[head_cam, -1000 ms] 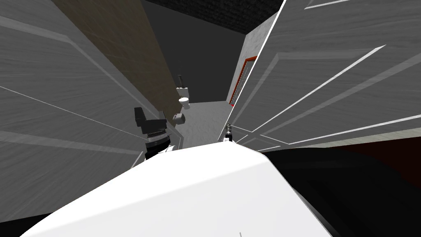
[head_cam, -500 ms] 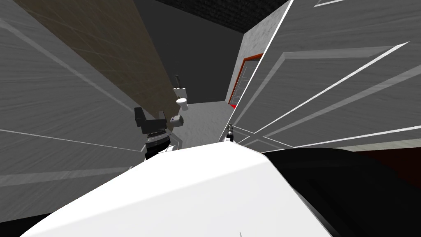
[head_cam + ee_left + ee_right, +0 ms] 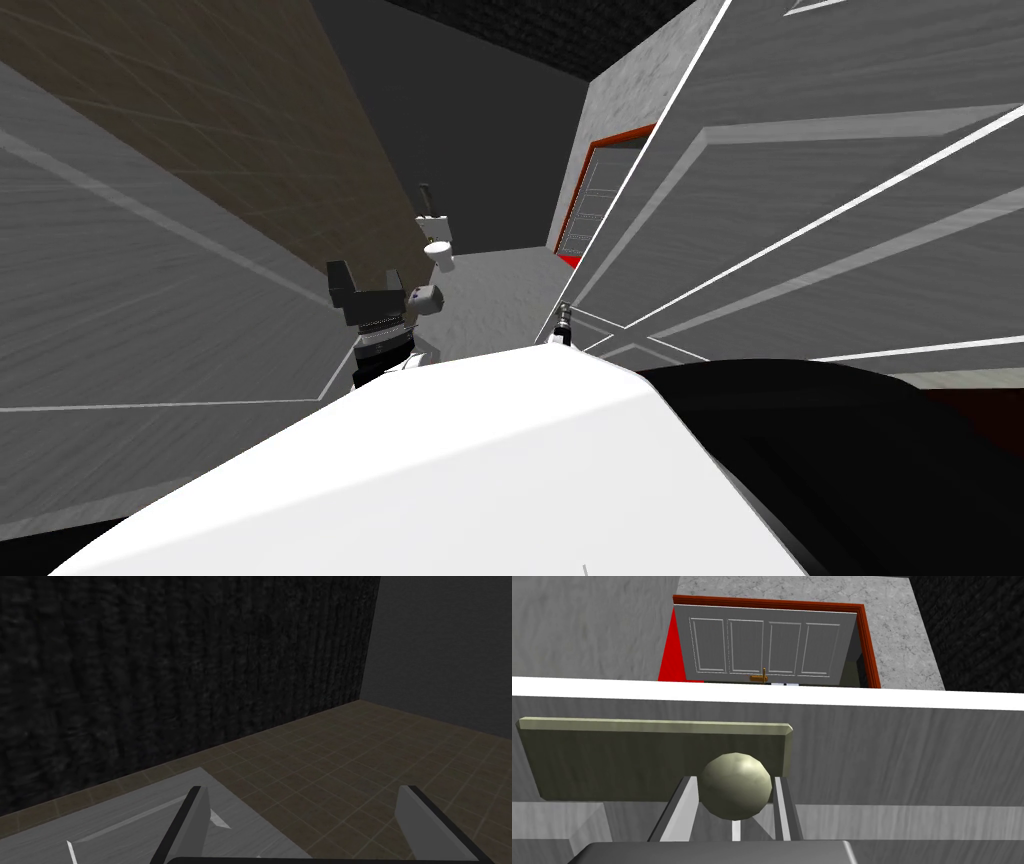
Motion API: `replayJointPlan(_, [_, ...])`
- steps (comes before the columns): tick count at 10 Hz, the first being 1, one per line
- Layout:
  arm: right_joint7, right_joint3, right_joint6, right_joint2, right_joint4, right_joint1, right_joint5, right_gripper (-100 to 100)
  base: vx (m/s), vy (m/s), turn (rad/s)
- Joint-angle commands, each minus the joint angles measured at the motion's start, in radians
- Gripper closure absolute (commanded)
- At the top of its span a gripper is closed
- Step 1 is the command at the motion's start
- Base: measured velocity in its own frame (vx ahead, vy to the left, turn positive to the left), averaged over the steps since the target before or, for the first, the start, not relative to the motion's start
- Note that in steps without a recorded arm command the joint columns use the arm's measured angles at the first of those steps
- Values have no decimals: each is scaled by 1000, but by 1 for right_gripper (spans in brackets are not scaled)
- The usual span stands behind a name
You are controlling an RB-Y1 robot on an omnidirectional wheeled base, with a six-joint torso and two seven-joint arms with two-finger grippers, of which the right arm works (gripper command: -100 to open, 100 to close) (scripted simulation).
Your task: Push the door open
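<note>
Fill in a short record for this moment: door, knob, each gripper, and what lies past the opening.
door: grey panelled door, ajar, on my right
knob: round pale knob on a rectangular plate
right arm: right gripper shut on the knob's sides
left arm: left gripper open, raised, holding nothing
beyond: white toilet; second panelled door in a red frame

We saw the door point(image 3: 820, 200) at the frame's right, a panelled surface point(image 3: 150, 330) at its left, a toilet point(image 3: 437, 245) between them near centre; the knob point(image 3: 735, 786) sat before its plate point(image 3: 637, 761), between the fingers of our right gripper point(image 3: 734, 778).
</note>
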Motion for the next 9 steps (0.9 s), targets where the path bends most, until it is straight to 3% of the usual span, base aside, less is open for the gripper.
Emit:
replayJointPlan(1, [10, -16, 10, 0, -37, 20, -8, 100, 141, 15, -51])
replayJointPlan(3, [18, -40, 11, -6, -35, 22, -24, 100, 192, 13, -68])
replayJointPlan(6, [18, -40, 11, -6, -35, 22, -24, 100, 62, -8, -1])
replayJointPlan(9, [26, -66, 11, -12, -33, 23, -40, 100, 140, 34, -58])
